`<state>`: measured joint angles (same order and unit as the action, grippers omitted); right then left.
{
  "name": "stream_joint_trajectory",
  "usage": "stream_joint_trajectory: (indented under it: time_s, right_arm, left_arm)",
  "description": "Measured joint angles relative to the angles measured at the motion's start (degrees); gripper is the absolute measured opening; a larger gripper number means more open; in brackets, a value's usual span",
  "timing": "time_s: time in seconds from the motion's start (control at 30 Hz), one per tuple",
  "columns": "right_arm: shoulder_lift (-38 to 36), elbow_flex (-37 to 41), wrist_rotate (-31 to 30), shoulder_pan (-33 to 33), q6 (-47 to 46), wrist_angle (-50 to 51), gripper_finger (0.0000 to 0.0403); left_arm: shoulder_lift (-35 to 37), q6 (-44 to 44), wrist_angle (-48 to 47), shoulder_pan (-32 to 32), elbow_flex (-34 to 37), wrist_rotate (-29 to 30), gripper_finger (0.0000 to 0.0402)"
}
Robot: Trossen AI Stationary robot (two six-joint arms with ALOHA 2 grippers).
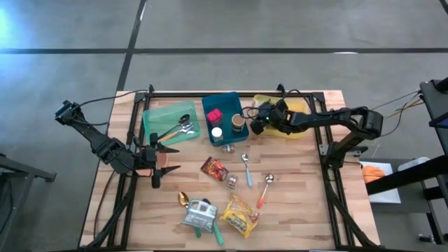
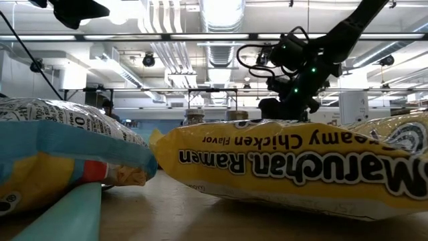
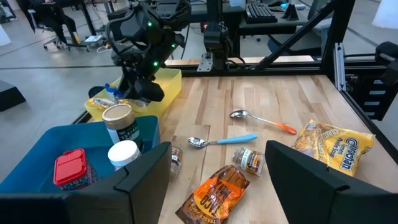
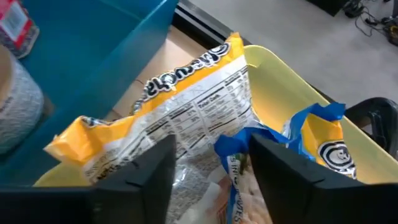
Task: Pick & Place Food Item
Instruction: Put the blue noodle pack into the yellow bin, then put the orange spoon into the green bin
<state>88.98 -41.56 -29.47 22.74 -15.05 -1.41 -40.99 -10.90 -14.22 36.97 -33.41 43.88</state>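
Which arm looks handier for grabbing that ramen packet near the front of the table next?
Probably the left. Its gripper waits with jaws open, nearer the ramen packet; the right gripper is busy over the yellow bin.

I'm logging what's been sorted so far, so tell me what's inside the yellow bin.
The yellow bin holds a yellow snack bag and a blue-edged packet. The right gripper hovers over them; anything beneath is covered.

Both arms are dark, slim and jointed, built of black links with thin black cables looping off them. The right gripper (image 3: 147,92) sits on a bulky black wrist dotted with small green lights, its cable curling above. The left gripper (image 1: 170,157) has two broad, flat, matte black fingers (image 3: 144,174) with angular edges.
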Motion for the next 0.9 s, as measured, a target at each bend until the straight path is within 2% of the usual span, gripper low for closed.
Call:
stream_joint_trajectory:
  time_s: [0.17, 0.4, 0.5, 0.67, 0.8, 0.9]
  right_arm:
    - [-2.11, 0.0, -0.3, -0.94, 0.0, 0.55, 0.0235]
    - [-9.6, -0.02, -0.48, -2.88, -2.97, 3.51, 0.024]
    - [-13.86, -0.02, -0.46, -4.5, -10.42, 7.0, 0.024]
    - [-19.8, -0.04, -0.24, -9.38, -31.27, 19.36, 0.024]
    - [-21.36, -0.05, 0.21, -15.47, -43.19, 30.63, 0.024]
    - [-21.37, -0.04, 1.56, -20.26, -49.54, 34.42, 0.024]
  left_arm:
    - [0.0, 0.0, -0.06, 0.0, 0.0, 0.0, 0.0266]
    - [0.0, 0.0, -0.26, 0.0, 0.0, 0.0, 0.0266]
    - [0.0, -0.02, -0.39, 0.0, 0.0, 0.0, 0.0266]
    - [0.0, -0.14, -0.44, 0.0, 0.0, 0.0, 0.0266]
    - [0.0, -1.35, -0.4, 0.0, 0.0, -0.02, 0.0266]
    - [0.0, -2.57, -0.26, 0.0, -0.15, -0.61, 0.0266]
